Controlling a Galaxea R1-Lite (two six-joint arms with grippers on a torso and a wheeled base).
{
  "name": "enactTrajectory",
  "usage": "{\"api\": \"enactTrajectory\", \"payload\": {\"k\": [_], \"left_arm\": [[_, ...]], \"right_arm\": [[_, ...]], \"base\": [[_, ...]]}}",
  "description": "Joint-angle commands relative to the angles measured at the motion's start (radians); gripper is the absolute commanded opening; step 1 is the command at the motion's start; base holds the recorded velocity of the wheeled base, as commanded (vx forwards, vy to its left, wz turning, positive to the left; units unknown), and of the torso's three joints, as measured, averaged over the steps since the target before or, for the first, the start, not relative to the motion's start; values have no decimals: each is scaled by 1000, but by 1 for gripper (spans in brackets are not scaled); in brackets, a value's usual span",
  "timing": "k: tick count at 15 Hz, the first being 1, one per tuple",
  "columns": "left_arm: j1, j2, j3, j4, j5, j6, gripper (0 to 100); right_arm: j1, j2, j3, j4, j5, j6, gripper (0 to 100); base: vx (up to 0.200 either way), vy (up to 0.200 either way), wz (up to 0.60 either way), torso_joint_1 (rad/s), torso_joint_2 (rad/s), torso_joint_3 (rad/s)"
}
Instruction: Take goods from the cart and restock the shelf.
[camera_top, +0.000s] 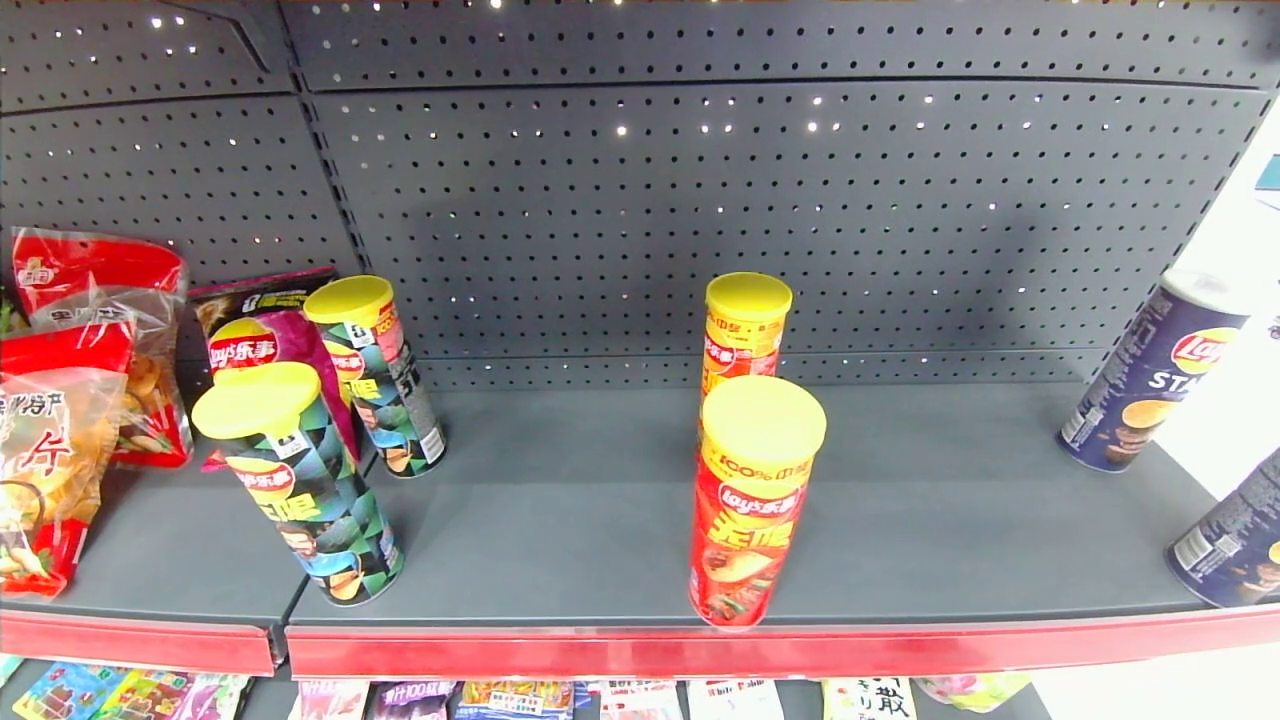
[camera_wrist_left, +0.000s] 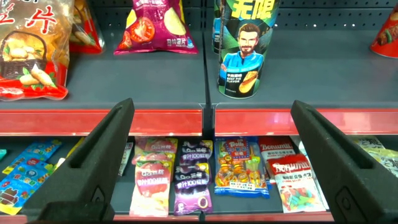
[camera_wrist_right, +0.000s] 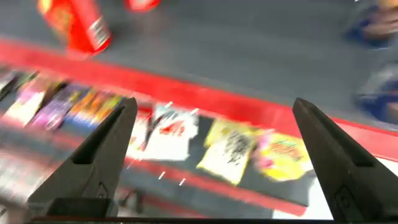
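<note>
Dark grey perforated metal forms the back panel (camera_top: 760, 220), the largest thing here; its top is cut off in the head view. Below it runs the grey shelf (camera_top: 560, 500), with a red strip (camera_top: 700, 650) along its front edge.

At the shelf's left end stand red snack bags (camera_top: 60, 420), cut off at the side. At its right end stand two dark blue cans (camera_top: 1150, 375), the nearer one mostly out of frame.

Left of the shelf's middle are two teal cans (camera_top: 300, 480) with yellow lids, one at the front and one nearer the back. They half hide a purple bag (camera_top: 262, 345) behind them. Right of the middle, two red cans (camera_top: 750, 500) with yellow lids stand upright. The front one is at the shelf's edge and covers the lower part of the other. All the goods carry bright printed labels.

In front of the shelf's edge, the left gripper (camera_wrist_left: 211, 168) hangs with its jaws wide apart, holding nothing. The right gripper (camera_wrist_right: 214, 162) is likewise spread and empty, and everything beyond it in its wrist view is smeared. Small candy packets (camera_wrist_left: 193, 177) lie in a row under the shelf, some of their print large enough to make out.
</note>
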Motion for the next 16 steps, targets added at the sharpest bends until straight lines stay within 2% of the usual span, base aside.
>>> {"api": "enactTrajectory", "payload": {"k": [1, 3, 4, 6, 7, 8, 16], "left_arm": [[0, 1, 0, 0, 0, 0, 100], [0, 1, 0, 0, 0, 0, 100], [0, 1, 0, 0, 0, 0, 100], [0, 1, 0, 0, 0, 0, 100], [0, 1, 0, 0, 0, 0, 100], [0, 1, 0, 0, 0, 0, 100], [0, 1, 0, 0, 0, 0, 100]], "right_arm": [[-50, -119, 25, 7, -26, 2, 100], [-50, -119, 55, 12, -193, 14, 100], [-50, -119, 64, 9, -213, 22, 100], [-47, -119, 71, 30, -220, 57, 100], [-11, -121, 71, 32, -213, 78, 100], [82, -148, 71, 32, -212, 83, 100], [52, -216, 71, 32, -204, 83, 100]], "base": [[0, 0, 0, 0, 0, 0], [0, 0, 0, 0, 0, 0], [0, 0, 0, 0, 0, 0], [0, 0, 0, 0, 0, 0], [0, 0, 0, 0, 0, 0], [0, 0, 0, 0, 0, 0], [0, 0, 0, 0, 0, 0]]}}
